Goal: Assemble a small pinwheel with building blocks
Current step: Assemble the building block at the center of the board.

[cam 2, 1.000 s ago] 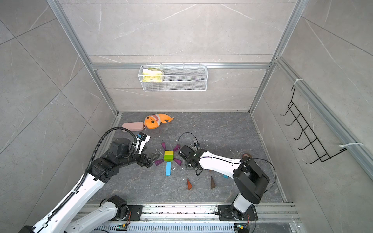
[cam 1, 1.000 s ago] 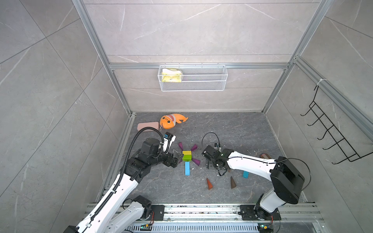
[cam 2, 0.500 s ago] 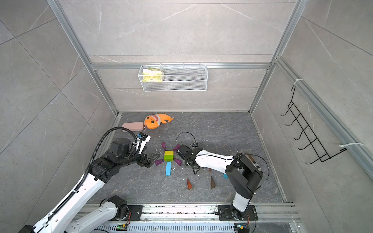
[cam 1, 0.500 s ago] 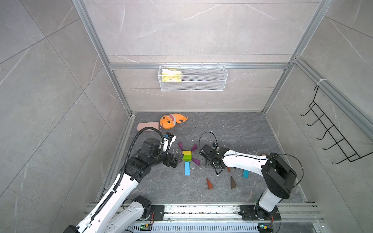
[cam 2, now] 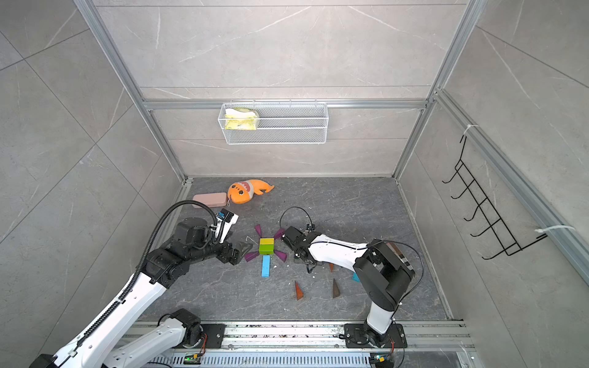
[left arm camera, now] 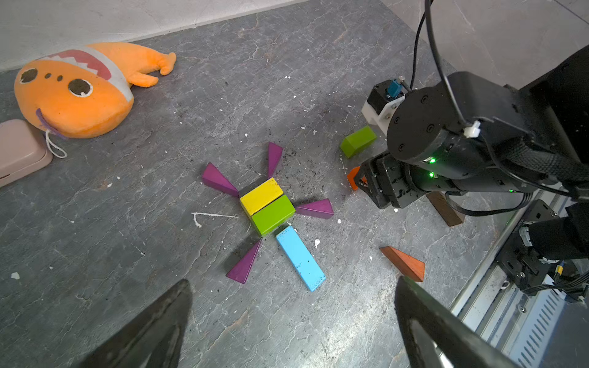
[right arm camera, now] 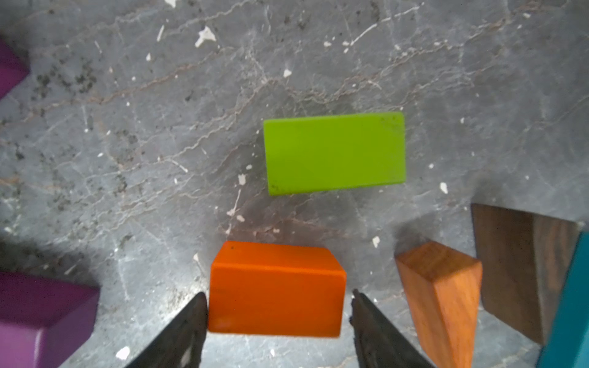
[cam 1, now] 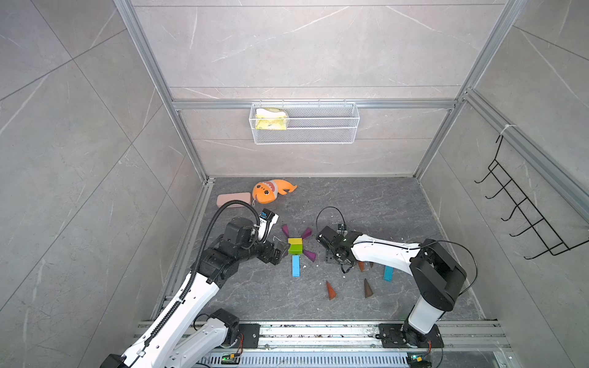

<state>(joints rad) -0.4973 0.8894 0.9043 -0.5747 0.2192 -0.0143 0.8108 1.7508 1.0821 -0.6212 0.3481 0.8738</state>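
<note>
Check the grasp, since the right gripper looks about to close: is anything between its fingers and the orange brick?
Nothing visible does. The orange brick lies between the fingers of the right gripper in the right wrist view; the loose green brick and the orange-brown wedge lie clear of them.

Floor [left arm camera: 127,223]: dark grey, pale veins, white flecks.
Yellow brick [left arm camera: 261,196]: plain yellow.
Centre green brick [left arm camera: 272,215]: lime green.
Purple wedges [left arm camera: 219,180]: four, plain purple.
Light-blue bar [left arm camera: 300,258]: sky blue, dark scuffs at one end.
Loose green brick [right arm camera: 334,153]: lime green, dark specks at one corner.
Orange brick [right arm camera: 275,290]: flat strong orange.
Orange wedge [right arm camera: 441,299]: orange-brown, wood grain.
Brown wedge [right arm camera: 510,261]: dark brown, grained.
Second bar [right arm camera: 573,302]: reads teal, possibly only shade; blurred.
Plush shark [left arm camera: 73,105]: orange, red mouth, white teeth, dark eyes.
Case [left arm camera: 19,149]: dusty pink.
</note>
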